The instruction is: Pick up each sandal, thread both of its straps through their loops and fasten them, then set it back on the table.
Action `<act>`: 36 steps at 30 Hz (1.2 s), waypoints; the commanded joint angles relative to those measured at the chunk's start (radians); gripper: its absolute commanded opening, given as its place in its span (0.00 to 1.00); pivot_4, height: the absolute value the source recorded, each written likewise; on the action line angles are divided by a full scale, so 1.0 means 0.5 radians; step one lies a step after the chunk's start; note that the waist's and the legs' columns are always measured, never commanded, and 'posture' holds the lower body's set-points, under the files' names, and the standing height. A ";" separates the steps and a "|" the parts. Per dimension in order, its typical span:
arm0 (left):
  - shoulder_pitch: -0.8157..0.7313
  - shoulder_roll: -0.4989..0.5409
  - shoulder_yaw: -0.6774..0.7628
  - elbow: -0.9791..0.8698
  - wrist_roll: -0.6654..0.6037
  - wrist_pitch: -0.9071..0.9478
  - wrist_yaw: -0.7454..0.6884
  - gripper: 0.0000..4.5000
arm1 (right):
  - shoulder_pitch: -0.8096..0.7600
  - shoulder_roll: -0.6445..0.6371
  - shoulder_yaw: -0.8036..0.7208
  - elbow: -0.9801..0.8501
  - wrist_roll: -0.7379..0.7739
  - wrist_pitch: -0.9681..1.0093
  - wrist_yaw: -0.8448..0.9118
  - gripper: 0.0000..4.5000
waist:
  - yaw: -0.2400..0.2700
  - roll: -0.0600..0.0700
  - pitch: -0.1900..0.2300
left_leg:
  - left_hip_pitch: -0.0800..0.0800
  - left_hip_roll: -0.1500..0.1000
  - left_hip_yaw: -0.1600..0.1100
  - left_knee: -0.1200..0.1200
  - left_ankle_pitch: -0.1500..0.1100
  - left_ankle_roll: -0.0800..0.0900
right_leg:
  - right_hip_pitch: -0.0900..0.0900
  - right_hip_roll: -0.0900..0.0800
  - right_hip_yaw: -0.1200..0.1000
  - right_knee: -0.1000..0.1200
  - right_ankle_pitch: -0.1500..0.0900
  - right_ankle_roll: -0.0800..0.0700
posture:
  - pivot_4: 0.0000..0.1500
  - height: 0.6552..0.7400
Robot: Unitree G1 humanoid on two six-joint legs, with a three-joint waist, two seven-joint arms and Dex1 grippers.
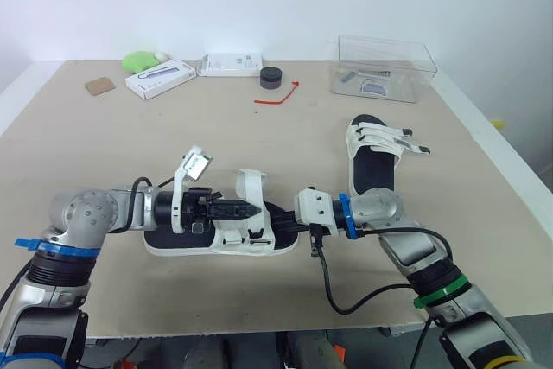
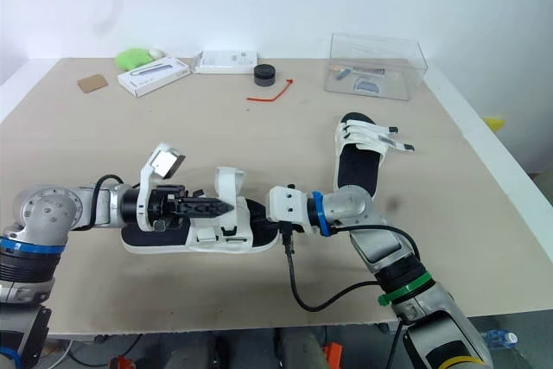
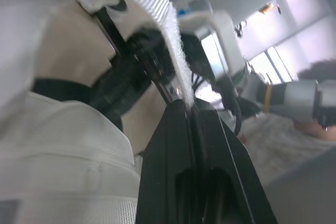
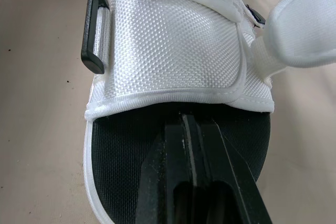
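A beige table (image 1: 259, 144) stands against a plain white wall. The left gripper (image 1: 251, 209) and right gripper (image 4: 185, 121) face each other tip to tip over the near sandal (image 1: 177, 244), which lies flat on its sole directly beneath both of them.

The left gripper comes in from the heel end. Its fingers are pressed together, pinching the fuzzy edge of a white strap (image 3: 176, 51) that arches up just above its tips.

The right gripper comes in from the toe end. Its fingers are closed to a thin slit with nothing between them, and the tips rest on the black footbed at the hem of the white upper. A black loop (image 4: 95, 30) sits at the side of that upper.

Beyond the right gripper's wrist lies the second sandal (image 1: 373, 157), well apart from the left gripper. Far ahead of both are a clear box (image 1: 384, 66) and a red tie (image 1: 278, 95).
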 commanded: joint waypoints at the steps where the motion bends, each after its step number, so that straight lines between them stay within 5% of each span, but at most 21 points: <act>1: -0.040 -0.009 -0.044 -0.033 0.077 0.001 -0.107 0.02 | 0.038 -0.034 0.005 0.050 -0.084 0.055 -0.032 0.00 | 0.000 0.000 0.000 | 0.000 0.000 0.000 0.000 0.000 0.000 | 0.000 0.000 0.000 0.000 0.000 0.000 | 1.00 1.00; 12: -0.196 -0.128 0.063 0.200 0.241 -0.073 -0.126 0.02 | 0.044 -0.025 0.004 0.047 -0.088 0.064 -0.058 0.00 | 0.000 0.000 0.000 | 0.000 0.000 0.000 0.001 0.001 0.001 | 0.000 0.000 0.000 0.000 0.001 0.001 | 1.00 1.00; 36: -0.036 -0.131 -0.035 0.020 0.379 0.037 -0.162 0.02 | 0.056 -0.016 0.016 0.041 -0.098 0.055 -0.065 0.00 | -0.002 0.000 0.000 | 0.000 0.000 0.000 0.001 0.002 0.002 | 0.000 0.000 0.001 0.000 0.005 0.006 | 1.00 1.00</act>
